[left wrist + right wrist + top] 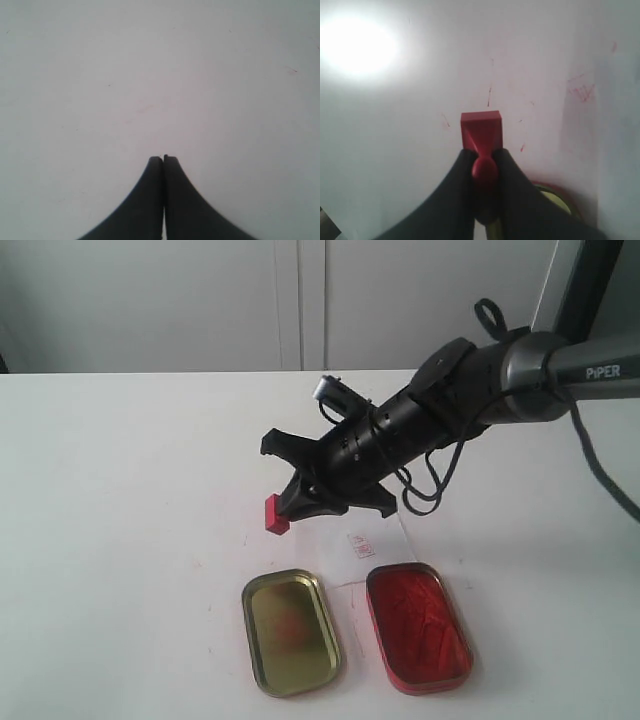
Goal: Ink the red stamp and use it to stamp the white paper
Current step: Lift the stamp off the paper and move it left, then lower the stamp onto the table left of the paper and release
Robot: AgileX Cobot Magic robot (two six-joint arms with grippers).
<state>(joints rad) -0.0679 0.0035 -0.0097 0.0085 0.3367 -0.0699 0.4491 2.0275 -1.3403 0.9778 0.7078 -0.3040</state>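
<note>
While a white tabletop fills most of the exterior view, a black right robot arm reaches in from the right and slants down toward the middle of the table. Nearer the camera, two open oval tins lie side by side, close but apart: a tin filled with red ink on the right and an empty gold-coloured metal tin on the left. Just beyond the ink tin lies a thin square sheet of white paper, flat on the table and carrying a small red stamp mark. The right gripper has its jaws pinched tight on the knobbed handle of a small red plastic stamp with a square block base. The stamp's base points down at bare table left of the paper and beyond the gold tin; whether it touches the surface cannot be told. The left gripper, seen only from its own wrist camera, has its two black fingers pressed together over plain white table, with nothing between them.
</note>
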